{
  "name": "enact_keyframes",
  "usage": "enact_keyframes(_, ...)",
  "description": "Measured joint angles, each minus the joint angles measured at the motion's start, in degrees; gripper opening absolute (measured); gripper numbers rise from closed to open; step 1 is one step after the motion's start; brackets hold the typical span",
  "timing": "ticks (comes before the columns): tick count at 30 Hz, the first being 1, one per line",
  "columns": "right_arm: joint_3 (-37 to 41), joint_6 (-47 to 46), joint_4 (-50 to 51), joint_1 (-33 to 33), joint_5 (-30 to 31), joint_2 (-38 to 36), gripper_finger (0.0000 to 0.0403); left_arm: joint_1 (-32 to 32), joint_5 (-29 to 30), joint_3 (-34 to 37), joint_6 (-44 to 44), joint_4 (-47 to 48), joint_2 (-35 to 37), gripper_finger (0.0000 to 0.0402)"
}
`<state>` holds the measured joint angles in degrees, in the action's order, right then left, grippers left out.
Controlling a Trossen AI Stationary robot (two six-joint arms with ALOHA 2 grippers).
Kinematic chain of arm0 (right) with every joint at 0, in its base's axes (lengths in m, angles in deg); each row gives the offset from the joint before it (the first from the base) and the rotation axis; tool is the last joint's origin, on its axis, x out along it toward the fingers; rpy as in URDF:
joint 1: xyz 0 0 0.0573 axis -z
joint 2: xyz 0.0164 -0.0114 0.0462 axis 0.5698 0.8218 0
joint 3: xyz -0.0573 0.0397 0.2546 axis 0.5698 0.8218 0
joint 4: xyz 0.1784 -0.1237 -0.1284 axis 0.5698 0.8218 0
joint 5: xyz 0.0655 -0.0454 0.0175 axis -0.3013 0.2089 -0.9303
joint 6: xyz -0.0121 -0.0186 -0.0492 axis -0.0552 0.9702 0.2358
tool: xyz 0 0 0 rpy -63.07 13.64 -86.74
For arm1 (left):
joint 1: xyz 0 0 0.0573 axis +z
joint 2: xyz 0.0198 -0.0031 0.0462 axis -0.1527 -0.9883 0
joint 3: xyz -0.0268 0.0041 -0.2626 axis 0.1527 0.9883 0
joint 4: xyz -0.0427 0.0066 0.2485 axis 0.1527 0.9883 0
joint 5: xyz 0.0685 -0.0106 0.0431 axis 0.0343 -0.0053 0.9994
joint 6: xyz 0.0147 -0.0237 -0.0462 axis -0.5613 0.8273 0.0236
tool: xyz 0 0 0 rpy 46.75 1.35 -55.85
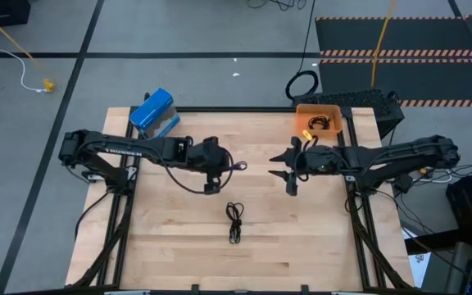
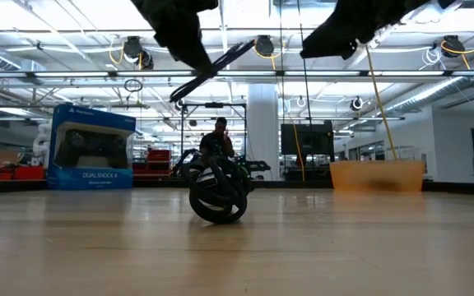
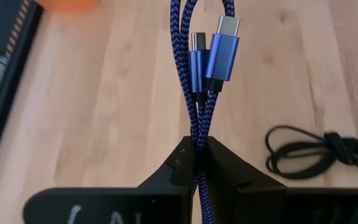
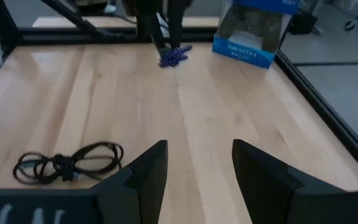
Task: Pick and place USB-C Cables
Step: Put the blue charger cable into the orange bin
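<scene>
On the bench (image 1: pixel 170 246) sit a blue box (image 1: pixel 152 111) and an orange bin (image 1: pixel 319 120) (cable inside). The left claw (image 3: pixel 197 155) pinches the purple-blue cable (image 3: pixel 205 68) aloft; the right claw (image 4: pixel 199 163) gapes, empty. The black folded cable (image 1: pixel 235 221) lies mid-bench.

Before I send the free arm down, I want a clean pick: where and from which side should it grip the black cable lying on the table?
Grip the black cable at its tied middle, where the strands bunch; the end loops are single thin strands. It lies flat, so come straight down, fingers straddling the bundle. The open right gripper is free; the left gripper holds the blue cable.
</scene>
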<state>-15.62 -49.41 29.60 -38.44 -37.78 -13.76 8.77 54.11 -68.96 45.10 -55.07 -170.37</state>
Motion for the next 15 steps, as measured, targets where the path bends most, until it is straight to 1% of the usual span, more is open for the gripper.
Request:
enact_keyframes(4, 0.0, 2.3, -4.0, 0.0, 0.0, 4.0, 0.018, 0.0, 1.0, 0.0, -1.9, -3.3, -1.7, 0.0025)
enact_keyframes(6, 0.0, 3.0, -7.8, 0.0, 0.0, 6.5, 0.0188, 0.0, 1.1, 0.2, -2.9, -5.1, -2.3, 0.0025)
enact_keyframes(8, 0.0, 4.0, -11.3, 0.0, 0.0, 8.7, 0.0197, 0.0, 1.1, -0.2, -3.9, -10.0, -3.1, 0.0025)
enact_keyframes(10, 0.0, 5.1, -15.8, 0.1, 0.1, 11.1, 0.0206, 0.0, 1.1, 0.1, -4.1, -10.7, -3.2, 0.0025)
enact_keyframes(13, 0.0, 5.8, -20.6, 0.4, 0.0, 13.4, 0.0217, -0.1, 1.1, -0.1, -5.2, -15.2, -4.0, 0.0025)
enact_keyframes(15, 0.0, 6.1, -23.7, 0.7, 0.0, 14.2, 0.0219, -0.4, 1.1, 0.1, -6.1, -15.3, -4.0, 0.0026)
